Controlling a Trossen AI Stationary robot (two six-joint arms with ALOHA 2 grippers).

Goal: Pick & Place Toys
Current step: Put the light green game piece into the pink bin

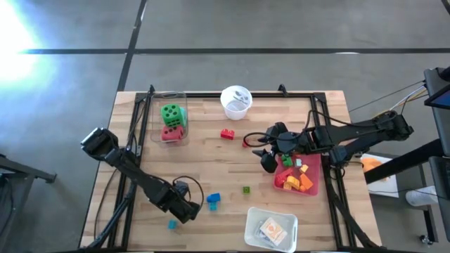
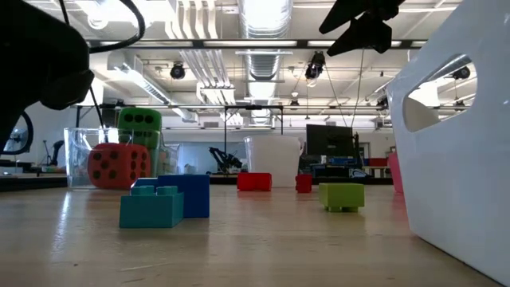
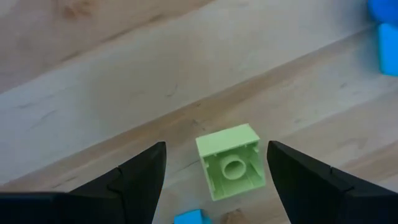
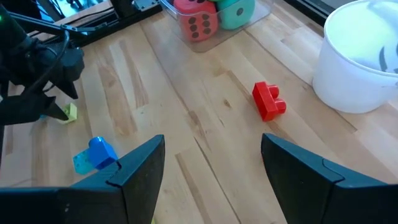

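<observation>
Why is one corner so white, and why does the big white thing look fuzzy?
High view: glare on the floor washes out that corner. Low view: the white tray sits right by the camera, so its edges are soft; ceiling lights blaze bright.

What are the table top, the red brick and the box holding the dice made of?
Table top: looks like wood, pale planks with visible grain, matte. Red brick: probably moulded plastic, smooth with a slight sheen and rounded studs. Box around the dice: clear, likely plastic or acrylic; you see through its walls.
</observation>
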